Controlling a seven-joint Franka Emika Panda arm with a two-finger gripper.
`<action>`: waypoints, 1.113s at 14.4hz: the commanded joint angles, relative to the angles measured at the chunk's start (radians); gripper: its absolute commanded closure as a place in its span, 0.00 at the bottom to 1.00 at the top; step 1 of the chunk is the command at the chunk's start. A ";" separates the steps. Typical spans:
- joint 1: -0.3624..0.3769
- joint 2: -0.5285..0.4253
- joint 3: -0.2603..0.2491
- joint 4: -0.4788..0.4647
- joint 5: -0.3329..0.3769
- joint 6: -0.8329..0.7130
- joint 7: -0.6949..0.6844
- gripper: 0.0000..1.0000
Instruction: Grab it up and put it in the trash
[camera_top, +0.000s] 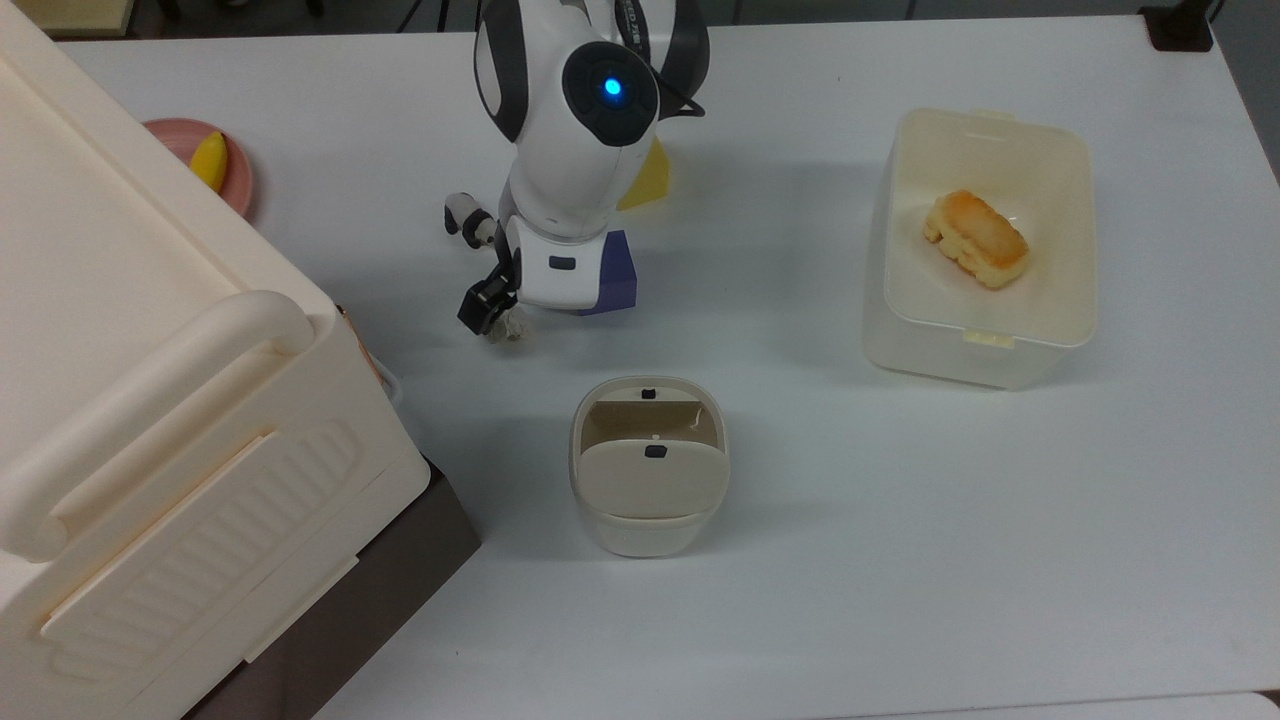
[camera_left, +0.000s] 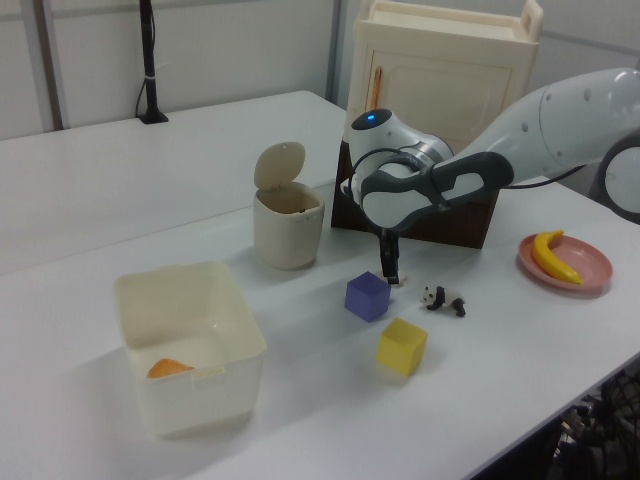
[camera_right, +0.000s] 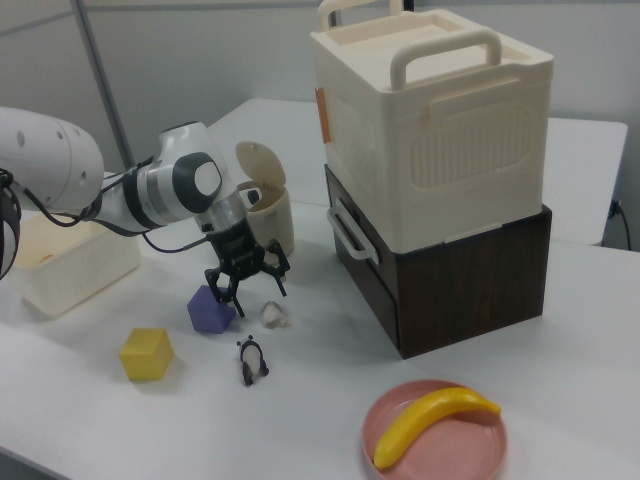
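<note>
The tissue wad (camera_right: 272, 314) is seen lying on the desk (camera_top: 900, 520) beside the purple cube (camera_right: 211, 309), just below the gripper (camera_right: 246, 282), whose fingers are spread apart above it.

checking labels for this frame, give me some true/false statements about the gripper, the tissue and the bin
1. The gripper is open above the table. True.
2. The tissue is held between the fingers. False: it lies on the table, apart from them in the right view.
3. The bin has its flap lid swung up, leaving the mouth open. True.
4. The bread lies in the bin. False: it lies in the tub.
5. The banana lies on a pink plate. True.
6. The panda stands on the purple cube. False: it is on the table beside it.
</note>
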 joint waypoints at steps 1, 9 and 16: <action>-0.012 0.004 0.014 -0.005 -0.018 0.055 -0.028 0.21; -0.049 0.004 0.014 0.007 -0.013 0.055 -0.108 0.62; -0.049 0.004 0.014 0.005 -0.014 0.050 -0.117 0.85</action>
